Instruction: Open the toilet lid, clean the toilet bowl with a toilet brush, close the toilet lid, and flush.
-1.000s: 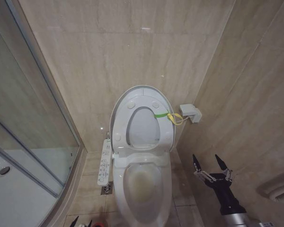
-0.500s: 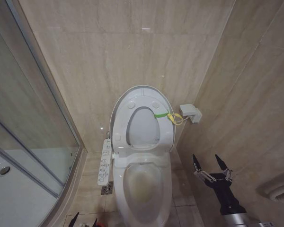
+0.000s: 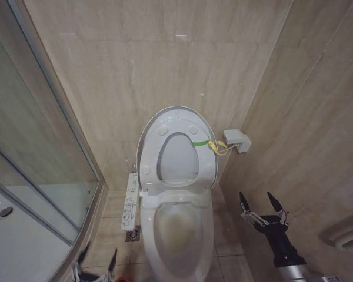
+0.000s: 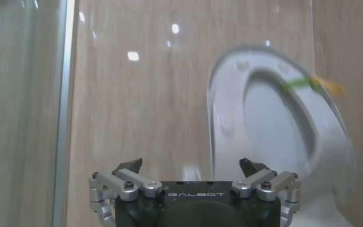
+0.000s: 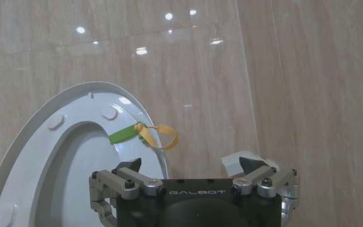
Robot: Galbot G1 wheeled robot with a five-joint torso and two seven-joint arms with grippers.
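The toilet lid (image 3: 177,116) stands upright against the back wall, with a green-and-yellow band (image 3: 209,144) tied at its right edge. Below it the toilet bowl (image 3: 176,230) lies open, with a brownish stain inside. My left gripper (image 3: 99,255) is open and low on the floor side left of the bowl; the left wrist view has this gripper (image 4: 191,165) facing the raised lid (image 4: 276,118). My right gripper (image 3: 262,201) is open and hangs right of the bowl, apart from it; in its wrist view it (image 5: 188,164) faces the lid (image 5: 74,127). The toilet brush is out of view.
A glass shower enclosure (image 3: 41,153) closes off the left side. A white control panel (image 3: 130,201) and a floor drain (image 3: 133,234) lie left of the toilet. A red round holder (image 3: 123,278) peeks in at the bottom edge. A white wall box (image 3: 237,141) sits by the band.
My left gripper has risen into the head view at the bottom left, where only its tips showed before. The right arm, lid and bowl have not moved.
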